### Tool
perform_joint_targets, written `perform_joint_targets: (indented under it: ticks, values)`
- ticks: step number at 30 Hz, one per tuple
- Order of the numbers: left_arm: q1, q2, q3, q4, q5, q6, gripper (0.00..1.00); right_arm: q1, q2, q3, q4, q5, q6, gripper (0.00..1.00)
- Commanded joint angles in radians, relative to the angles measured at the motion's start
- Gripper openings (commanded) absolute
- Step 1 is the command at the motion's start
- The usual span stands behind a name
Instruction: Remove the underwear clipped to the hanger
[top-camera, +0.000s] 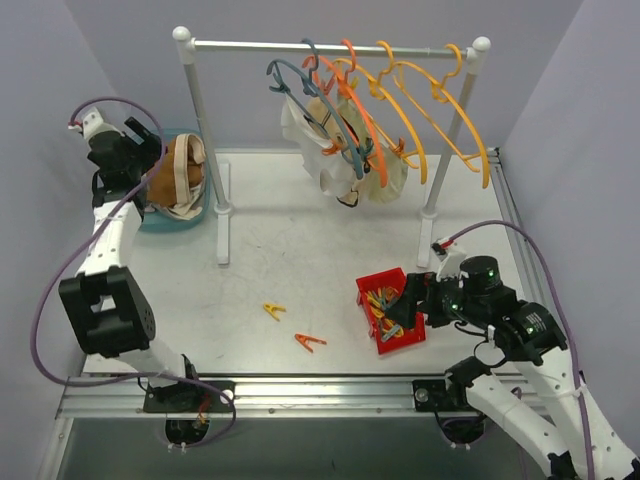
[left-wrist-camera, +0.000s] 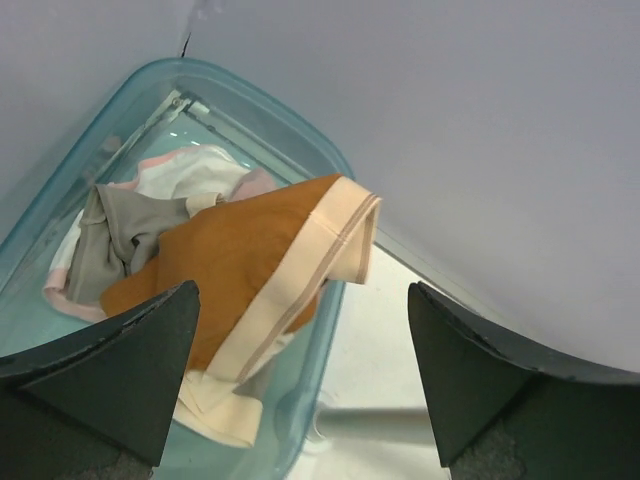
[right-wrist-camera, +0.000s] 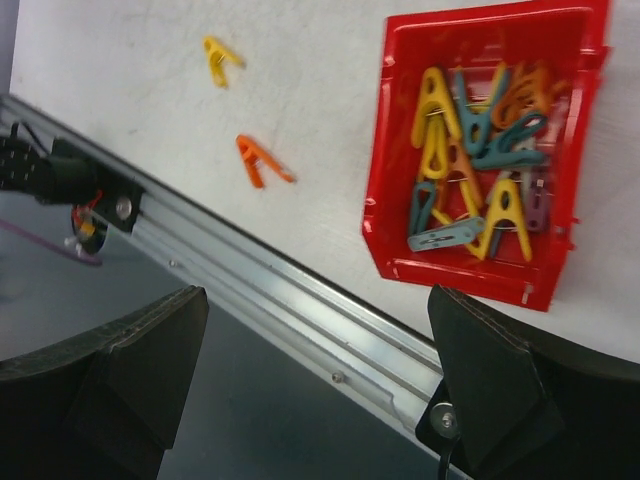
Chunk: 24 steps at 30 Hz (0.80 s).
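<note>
Cream and off-white underwear (top-camera: 330, 140) hangs clipped to blue and orange hangers (top-camera: 400, 85) on the rail of a white rack (top-camera: 330, 46). A teal bin (top-camera: 150, 215) at the far left holds more underwear: a brown brief with a pale waistband (left-wrist-camera: 240, 260) lies over grey and white ones (left-wrist-camera: 130, 225), its waistband draped over the bin's rim (left-wrist-camera: 320, 340). My left gripper (top-camera: 150, 160) is open and empty above that bin. My right gripper (top-camera: 412, 300) is open and empty over the red box (top-camera: 390, 312) of clothespins (right-wrist-camera: 470, 160).
A yellow clothespin (top-camera: 272, 310) and an orange one (top-camera: 309, 342) lie loose on the table, also in the right wrist view (right-wrist-camera: 222, 57) (right-wrist-camera: 260, 162). The rack's feet (top-camera: 222, 250) stand on the back half of the table. The table's metal front rail (right-wrist-camera: 300, 290) runs under my right arm.
</note>
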Motion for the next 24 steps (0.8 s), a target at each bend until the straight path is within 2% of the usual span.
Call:
perform_joint_targets:
  ticks: [1, 3, 4, 6, 8, 12, 16, 19, 24]
  values:
    - [0.0, -0.201, -0.003, -0.08, -0.015, -0.034, 0.94, 0.138, 0.069, 0.032, 0.044, 0.01, -0.021, 0.99]
    - [0.0, -0.296, -0.026, -0.175, 0.043, -0.058, 0.94, 0.233, 0.1, 0.029, 0.052, 0.099, -0.02, 0.99]
    - [0.0, -0.33, -0.064, -0.2, 0.078, -0.067, 0.94, 0.349, 0.141, 0.029, 0.067, 0.135, -0.017, 0.99]
    - [-0.003, -0.438, -0.116, -0.25, 0.176, -0.07, 0.94, 0.461, 0.207, 0.038, 0.078, 0.243, -0.026, 1.0]
    - [-0.006, -0.515, -0.213, -0.29, 0.268, -0.066, 0.94, 0.59, 0.345, 0.084, 0.075, 0.375, -0.028, 1.0]
    - [-0.011, -0.737, -0.326, -0.375, 0.394, -0.049, 0.94, 0.66, 0.581, 0.17, 0.11, 0.405, -0.078, 1.0]
    - [-0.015, -0.893, -0.397, -0.487, 0.504, -0.021, 0.94, 0.672, 0.725, 0.255, 0.155, 0.371, -0.144, 1.0]
    - [-0.054, -0.999, -0.458, -0.556, 0.515, 0.002, 0.94, 0.689, 0.837, 0.321, 0.156, 0.357, -0.167, 1.0]
    - [-0.055, -1.107, -0.543, -0.631, 0.532, 0.011, 0.94, 0.721, 1.007, 0.397, 0.167, 0.342, -0.184, 0.98]
